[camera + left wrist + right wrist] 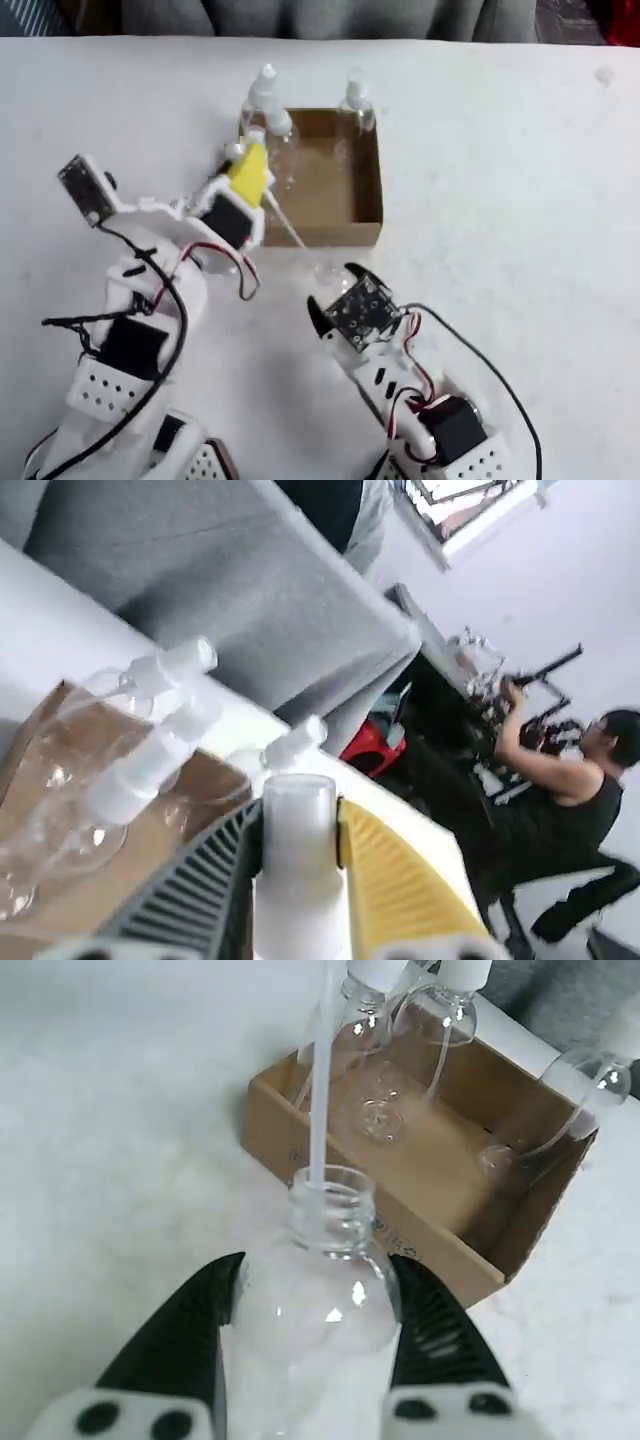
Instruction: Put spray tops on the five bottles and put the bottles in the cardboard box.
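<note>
My right gripper is shut on a clear bottle with an open neck, held upright on the table just in front of the cardboard box. My left gripper is shut on a white spray top, between its black and yellow fingers. The top's thin dip tube slants down and its end meets the bottle's neck. In the high view the left gripper hangs over the box's near-left corner, and the right gripper sits just below the right half of the box's near edge. Other capped clear bottles lean inside the box.
The white table stretches wide to the right of and behind the box. A grey sofa runs along the far table edge. Both arm bases and their cables crowd the near edge.
</note>
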Available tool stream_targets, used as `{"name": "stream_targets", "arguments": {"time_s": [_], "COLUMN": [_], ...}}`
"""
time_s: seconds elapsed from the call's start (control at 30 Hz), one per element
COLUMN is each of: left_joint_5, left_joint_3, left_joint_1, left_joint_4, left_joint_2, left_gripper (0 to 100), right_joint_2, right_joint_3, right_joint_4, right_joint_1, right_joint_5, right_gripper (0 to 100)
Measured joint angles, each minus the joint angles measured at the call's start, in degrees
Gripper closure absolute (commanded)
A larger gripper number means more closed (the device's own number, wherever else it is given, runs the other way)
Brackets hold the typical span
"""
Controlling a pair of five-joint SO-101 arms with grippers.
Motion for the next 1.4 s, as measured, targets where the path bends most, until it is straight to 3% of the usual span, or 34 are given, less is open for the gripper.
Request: {"name": "stream_targets", "arguments": {"time_s": [0.53, 0.77, 1.03, 1.27, 1.4], "left_joint_5": [-8.7, -9.1, -15.5, -15.9, -15.7], "left_joint_3": [6.7, 10.5, 10.5, 10.5, 10.5], "left_joint_1": [14.8, 16.1, 17.3, 17.3, 17.9], "left_joint_4": [0.0, -4.0, -4.5, -4.4, -2.8], "left_joint_2": [0.1, 0.1, 0.1, 0.1, 0.1], "left_gripper": [98, 98, 97, 81, 80], "right_joint_2": [-0.3, -0.8, -0.7, -0.6, 0.0], "right_joint_3": [0.0, 0.0, 0.0, 0.0, 0.0], "right_joint_4": [0.4, 0.4, 1.9, 2.2, 2.2], "right_joint_1": [2.0, 2.4, 2.5, 2.6, 5.0], "right_joint_5": [0.0, -0.2, -0.2, -0.2, -1.4], "right_gripper": [98.3, 98.3, 98.3, 98.3, 98.3]}}
